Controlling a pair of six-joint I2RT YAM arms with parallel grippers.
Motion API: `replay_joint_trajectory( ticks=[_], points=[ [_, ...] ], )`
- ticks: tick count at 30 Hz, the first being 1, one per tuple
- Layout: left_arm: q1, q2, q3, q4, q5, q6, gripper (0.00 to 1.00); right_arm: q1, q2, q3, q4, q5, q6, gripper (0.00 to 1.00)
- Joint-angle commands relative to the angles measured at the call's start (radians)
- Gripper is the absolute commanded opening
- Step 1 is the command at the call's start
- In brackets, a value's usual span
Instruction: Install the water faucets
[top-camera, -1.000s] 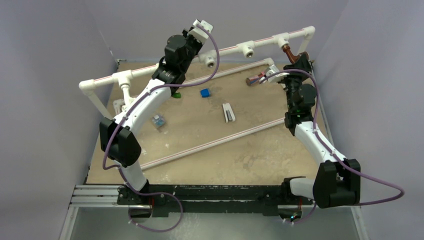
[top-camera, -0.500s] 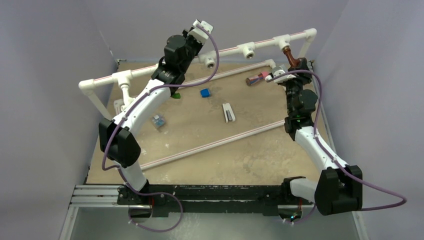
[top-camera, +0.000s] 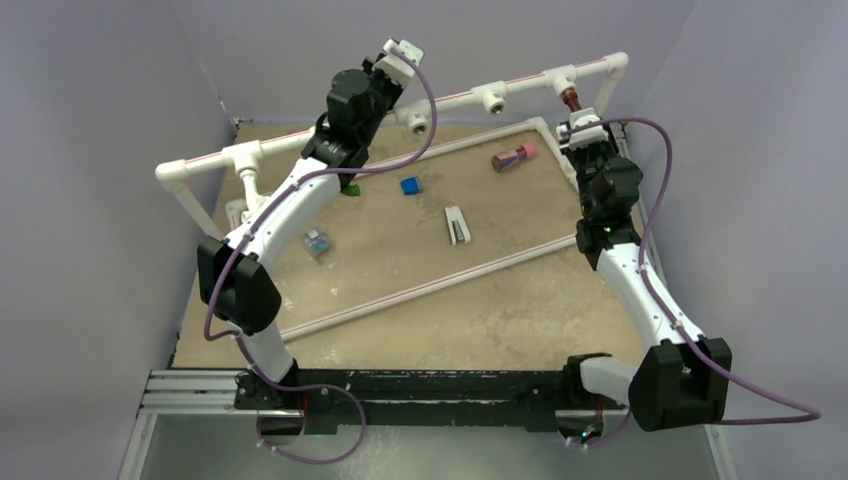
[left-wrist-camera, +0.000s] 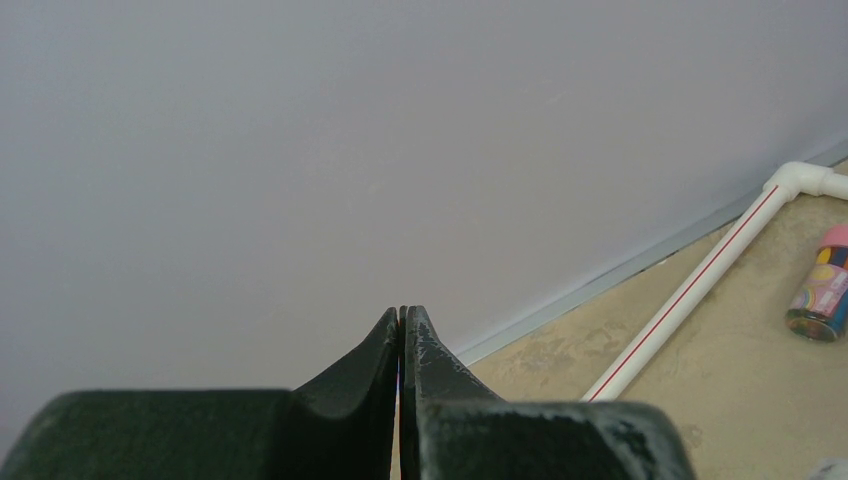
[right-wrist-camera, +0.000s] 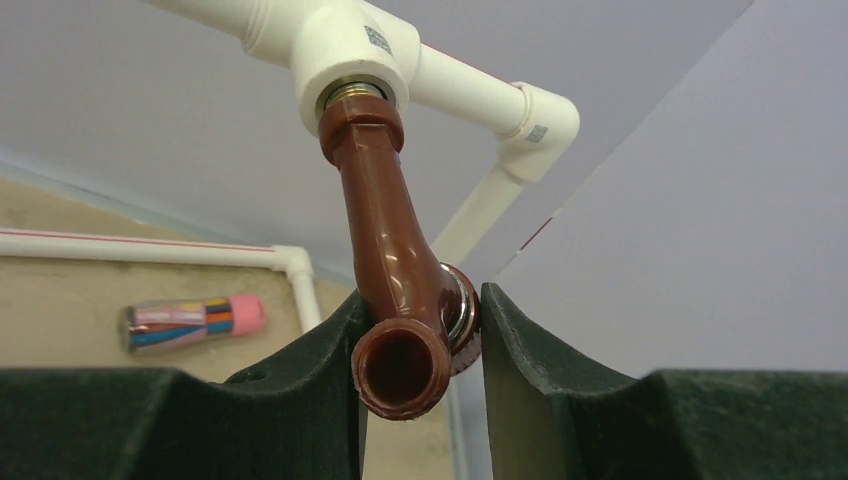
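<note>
Glossy reddish-brown elbow faucet (right-wrist-camera: 395, 270), threaded end up in white T-fitting (right-wrist-camera: 350, 50), spout downward; green faucet (top-camera: 353, 189) on table (top-camera: 500, 320).

At centre frame the reddish-brown faucet (right-wrist-camera: 385, 250) hangs seated in a white T-fitting (right-wrist-camera: 350, 50) at the top, its open spout end pinched in the right gripper (right-wrist-camera: 422, 300), while a pink-capped cylinder (right-wrist-camera: 190, 322) lies on the table (right-wrist-camera: 60, 340) at lower left.

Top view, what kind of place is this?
Probably a walled robot test bench for plumbing practice: plain walls around a worn table, a white pipe frame, and a brown faucet fitted into it.
</note>
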Motion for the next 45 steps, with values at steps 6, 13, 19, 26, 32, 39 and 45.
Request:
replay_joint_trajectory(
  ticks=[6,13,19,26,32,39,45],
  points=[
    [-0.053,0.019,-0.06,-0.147,0.129,-0.063,0.0,0.048,0.007,0.061,0.026,-0.289,0.38,0.0],
    [-0.053,0.015,-0.059,-0.15,0.13,-0.065,0.0,0.048,0.005,0.071,0.026,-0.316,0.519,0.0],
    [-0.054,0.01,-0.06,-0.15,0.129,-0.065,0.0,0.042,-0.01,0.092,-0.002,-0.334,0.6,0.0],
    [-0.053,0.009,-0.059,-0.152,0.131,-0.066,0.0,0.026,-0.027,0.122,-0.04,-0.362,0.716,0.0],
    [-0.054,0.013,-0.058,-0.151,0.131,-0.062,0.0,0.003,-0.029,0.124,-0.02,-0.426,0.905,0.0],
    [-0.054,0.014,-0.058,-0.153,0.129,-0.061,0.0,-0.043,-0.019,0.094,0.092,-0.52,1.285,0.0],
    [-0.053,0.014,-0.057,-0.155,0.127,-0.06,0.0,-0.047,-0.006,0.084,0.197,-0.538,1.576,0.01]
  ],
)
